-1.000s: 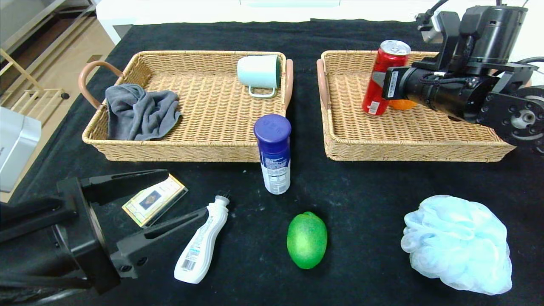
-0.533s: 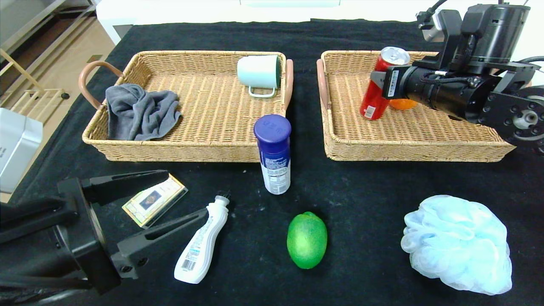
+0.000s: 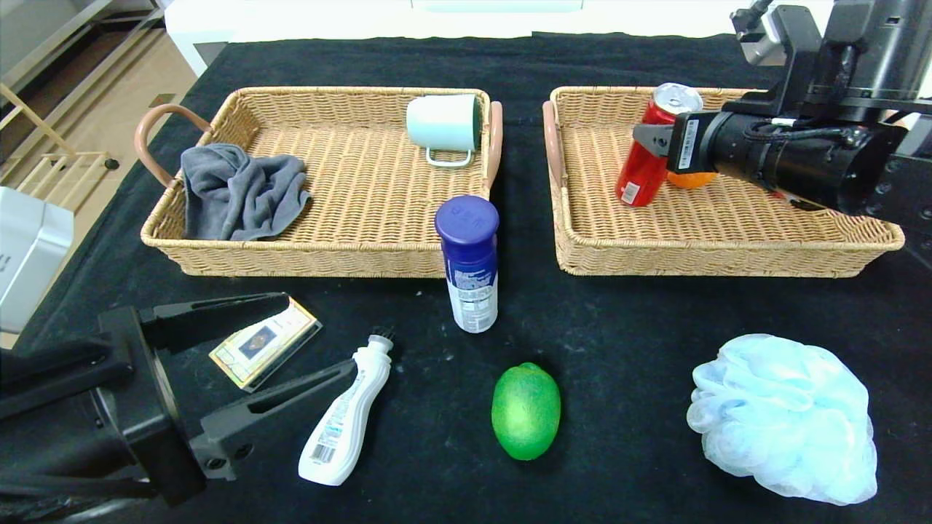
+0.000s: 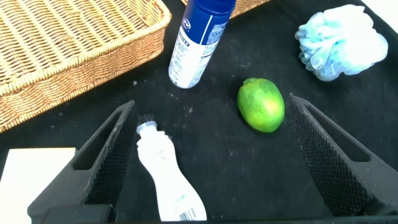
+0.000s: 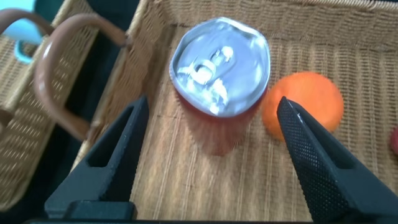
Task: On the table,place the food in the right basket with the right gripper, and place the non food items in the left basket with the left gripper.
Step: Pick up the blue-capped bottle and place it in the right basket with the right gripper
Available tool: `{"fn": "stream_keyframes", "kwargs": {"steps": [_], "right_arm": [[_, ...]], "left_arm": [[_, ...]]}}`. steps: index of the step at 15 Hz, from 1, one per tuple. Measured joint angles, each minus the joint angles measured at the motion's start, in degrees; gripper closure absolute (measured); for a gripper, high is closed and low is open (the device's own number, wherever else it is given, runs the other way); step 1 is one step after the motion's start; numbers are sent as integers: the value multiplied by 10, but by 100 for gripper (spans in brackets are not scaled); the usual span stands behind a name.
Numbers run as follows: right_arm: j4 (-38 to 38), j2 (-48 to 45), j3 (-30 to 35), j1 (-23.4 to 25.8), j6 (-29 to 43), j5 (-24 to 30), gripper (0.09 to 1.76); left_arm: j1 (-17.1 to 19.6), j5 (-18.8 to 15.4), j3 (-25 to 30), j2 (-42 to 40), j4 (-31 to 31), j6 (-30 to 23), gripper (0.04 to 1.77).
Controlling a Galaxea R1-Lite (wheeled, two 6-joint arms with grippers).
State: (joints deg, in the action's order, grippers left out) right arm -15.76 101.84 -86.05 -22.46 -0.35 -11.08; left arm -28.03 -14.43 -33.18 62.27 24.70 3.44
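Can (image 3: 650, 148) stands tilted in the right basket (image 3: 717, 255), right gripper (image 5: 214, 155) open around it; left gripper (image 4: 208, 155) open near bottle (image 4: 168, 186).

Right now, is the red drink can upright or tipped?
Tilted: the red drink can leans in the right wicker basket, silver top angled, between the open right pincer fingers.

- No text could be read anywhere
- The white canister (image 3: 472, 273), the slim white bottle (image 3: 342, 428) and the red can (image 3: 644, 161) bore printed labels, all too small to make out
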Motion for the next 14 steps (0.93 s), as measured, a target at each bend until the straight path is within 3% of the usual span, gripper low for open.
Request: {"fn": "stream_keyframes", "kwargs": {"steps": [4, 8, 14], "right_arm": [[15, -101, 131, -31, 1, 17, 26], [16, -209, 282, -105, 1, 25, 21], [4, -264, 363, -214, 4, 26, 17]], "left_arm": [[0, 0, -1, -6, -1, 11, 9], [0, 0, -1, -10, -1, 15, 9], [1, 1, -2, -11, -1, 15, 9]]}}
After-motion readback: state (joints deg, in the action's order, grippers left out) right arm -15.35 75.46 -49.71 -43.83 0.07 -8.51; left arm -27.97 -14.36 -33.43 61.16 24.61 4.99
